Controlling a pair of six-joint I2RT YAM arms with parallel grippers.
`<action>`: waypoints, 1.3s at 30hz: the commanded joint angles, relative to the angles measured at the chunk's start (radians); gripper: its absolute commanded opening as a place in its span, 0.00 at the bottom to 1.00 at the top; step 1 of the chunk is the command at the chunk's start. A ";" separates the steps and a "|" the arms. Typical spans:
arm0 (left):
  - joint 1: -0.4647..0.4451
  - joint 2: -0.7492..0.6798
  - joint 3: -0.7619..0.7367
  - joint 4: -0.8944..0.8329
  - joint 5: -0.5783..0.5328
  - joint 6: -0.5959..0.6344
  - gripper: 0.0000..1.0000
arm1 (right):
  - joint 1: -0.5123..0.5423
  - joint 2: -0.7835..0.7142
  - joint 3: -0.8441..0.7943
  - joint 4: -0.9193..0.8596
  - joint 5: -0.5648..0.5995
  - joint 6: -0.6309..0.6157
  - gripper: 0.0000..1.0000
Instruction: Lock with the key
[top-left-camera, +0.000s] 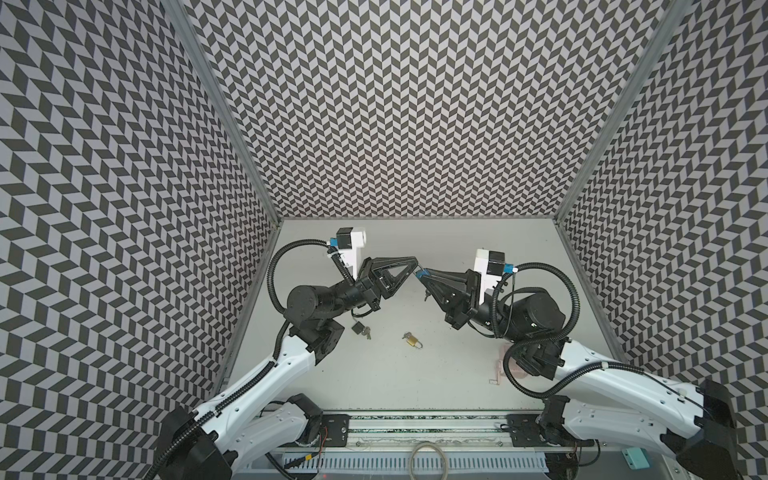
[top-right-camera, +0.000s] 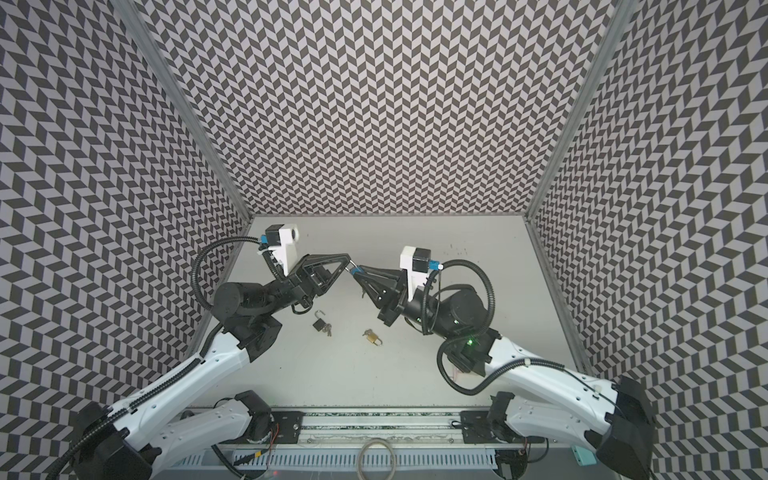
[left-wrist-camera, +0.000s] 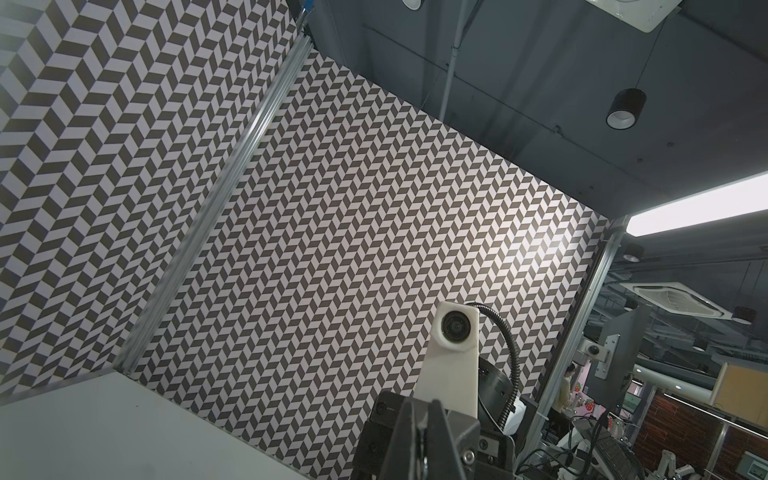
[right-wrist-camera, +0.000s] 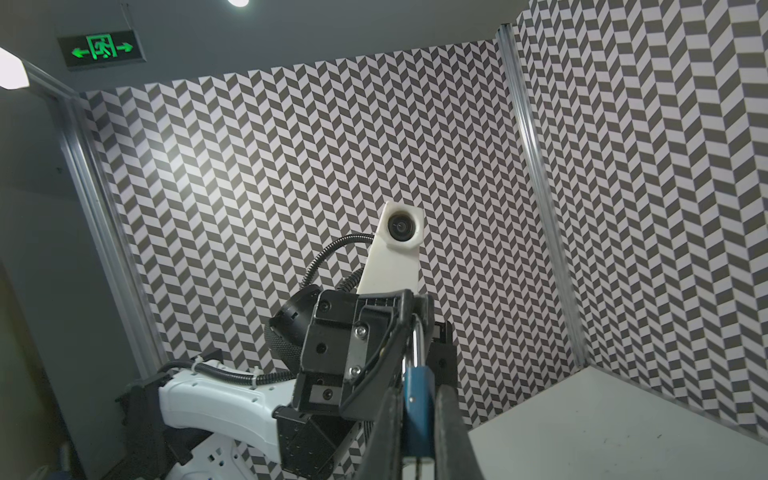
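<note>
Right gripper gripped the blue padlock tight by its body; left gripper, fully closed, pinched its shackle. Brass padlock lay apart from both.

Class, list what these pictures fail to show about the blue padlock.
- Right wrist view: the bottom edge cuts off the keyhole end of the blue padlock.
- Both top views: it is tiny, and the right tool covers most of its body.
- Left wrist view: it cannot be made out behind the left tool.
</note>
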 joint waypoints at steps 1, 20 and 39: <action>-0.002 -0.007 0.009 0.049 -0.004 -0.019 0.00 | 0.006 -0.008 0.023 0.022 0.001 0.007 0.00; 0.017 -0.028 0.034 -0.126 -0.031 0.073 0.56 | 0.003 -0.036 0.070 -0.077 0.007 0.069 0.00; 0.179 -0.007 0.279 -0.809 0.148 0.513 0.67 | -0.359 0.088 0.434 -0.857 -0.530 -0.105 0.00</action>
